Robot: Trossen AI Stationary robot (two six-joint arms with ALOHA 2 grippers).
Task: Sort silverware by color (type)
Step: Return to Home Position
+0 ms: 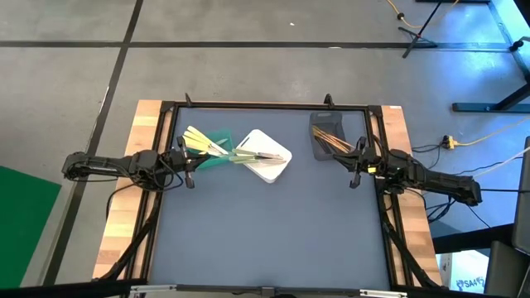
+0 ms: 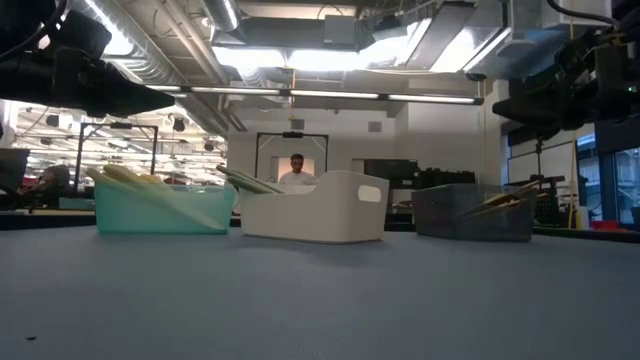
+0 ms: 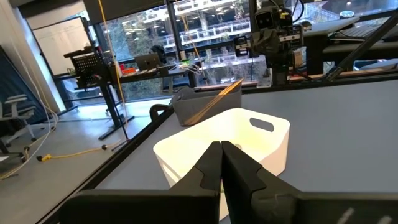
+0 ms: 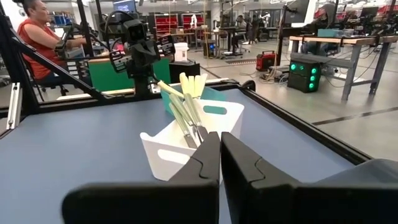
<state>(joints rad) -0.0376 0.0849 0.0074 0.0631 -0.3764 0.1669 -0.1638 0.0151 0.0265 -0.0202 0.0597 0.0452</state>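
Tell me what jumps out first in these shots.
Three bins stand in a row across the table: a green bin fanning out pale yellow utensils, a white bin holding light green and silver utensils, and a grey bin with orange-brown utensils. The left gripper and right gripper hang shut and empty, one at each end of the row.

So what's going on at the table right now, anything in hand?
Nothing is in hand. The left gripper and right gripper are shut and empty, flanking the bins. Pale yellow utensils sit in the green plastic bin, light green and silver ones in the white plastic bin, orange-brown ones in the dark grey bin.
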